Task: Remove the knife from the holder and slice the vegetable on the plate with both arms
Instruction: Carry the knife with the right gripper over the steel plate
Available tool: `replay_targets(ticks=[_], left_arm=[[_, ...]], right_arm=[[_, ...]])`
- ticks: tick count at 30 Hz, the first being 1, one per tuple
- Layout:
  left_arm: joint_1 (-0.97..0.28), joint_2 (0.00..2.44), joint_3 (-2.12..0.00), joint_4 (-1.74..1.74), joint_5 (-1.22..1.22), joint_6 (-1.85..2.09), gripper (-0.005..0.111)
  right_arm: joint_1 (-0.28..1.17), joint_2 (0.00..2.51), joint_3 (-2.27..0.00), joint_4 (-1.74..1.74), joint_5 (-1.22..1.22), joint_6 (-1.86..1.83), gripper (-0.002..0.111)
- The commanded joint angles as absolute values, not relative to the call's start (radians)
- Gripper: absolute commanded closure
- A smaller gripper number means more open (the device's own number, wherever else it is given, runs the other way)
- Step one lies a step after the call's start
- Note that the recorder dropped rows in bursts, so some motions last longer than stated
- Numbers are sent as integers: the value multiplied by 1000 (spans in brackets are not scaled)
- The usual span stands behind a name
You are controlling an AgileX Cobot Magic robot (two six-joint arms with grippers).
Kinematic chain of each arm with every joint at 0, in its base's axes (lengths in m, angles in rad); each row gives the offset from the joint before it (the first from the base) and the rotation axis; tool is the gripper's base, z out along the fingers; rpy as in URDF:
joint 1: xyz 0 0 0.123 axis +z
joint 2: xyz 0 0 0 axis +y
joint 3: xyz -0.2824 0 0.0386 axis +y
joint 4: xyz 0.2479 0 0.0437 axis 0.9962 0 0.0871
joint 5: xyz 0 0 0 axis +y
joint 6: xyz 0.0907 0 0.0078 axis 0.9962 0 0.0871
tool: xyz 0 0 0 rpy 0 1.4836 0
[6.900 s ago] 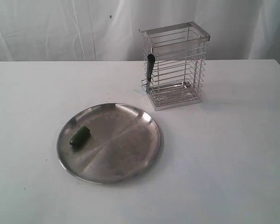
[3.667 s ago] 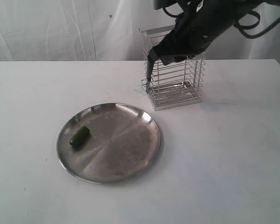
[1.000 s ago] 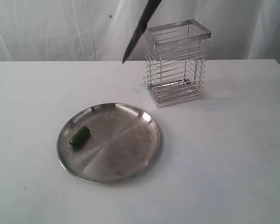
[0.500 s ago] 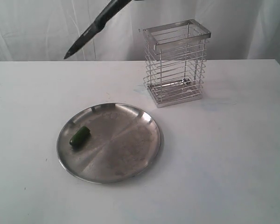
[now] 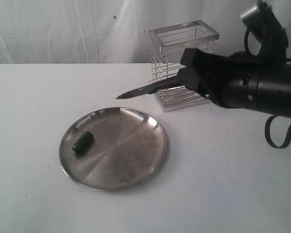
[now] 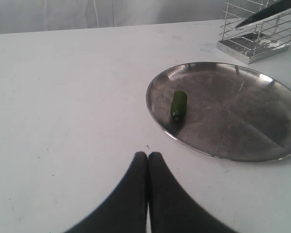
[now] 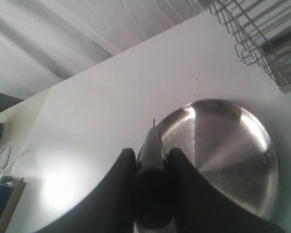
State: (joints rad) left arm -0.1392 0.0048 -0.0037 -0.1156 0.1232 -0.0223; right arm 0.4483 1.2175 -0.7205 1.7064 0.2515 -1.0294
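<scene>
The black knife hangs level above the table, its tip pointing left just beyond the far rim of the steel plate. My right gripper is shut on the knife's handle, in front of the wire holder. The small green vegetable lies on the plate's left side. In the right wrist view the knife runs out between the fingers of the right gripper toward the plate. My left gripper is shut and empty, low over the table short of the plate and the vegetable.
The white table ends at a white curtain behind. The right arm's black body and cable loop fill the right side. The holder stands just past the plate's far rim.
The knife, held high at the upper left half a second ago, has swung down to hover just beyond the plate's far rim. The right arm has come into view from the right.
</scene>
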Motion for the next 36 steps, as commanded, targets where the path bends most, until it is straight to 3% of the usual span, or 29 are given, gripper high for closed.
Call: replay_targets(ticks=[1, 12, 25, 36], left_arm=[[-144, 0, 0, -121, 122, -21, 107], [-144, 0, 0, -121, 122, -21, 107], [-144, 0, 0, -121, 122, -21, 107], [-144, 0, 0, -121, 122, -21, 107]], right_arm=[[449, 1237, -671, 1744, 220, -1068, 108], [449, 1442, -781, 1744, 339, -1068, 108], [418, 1478, -899, 1744, 541, -1051, 108], [361, 1478, -895, 1744, 519, -1516, 108]])
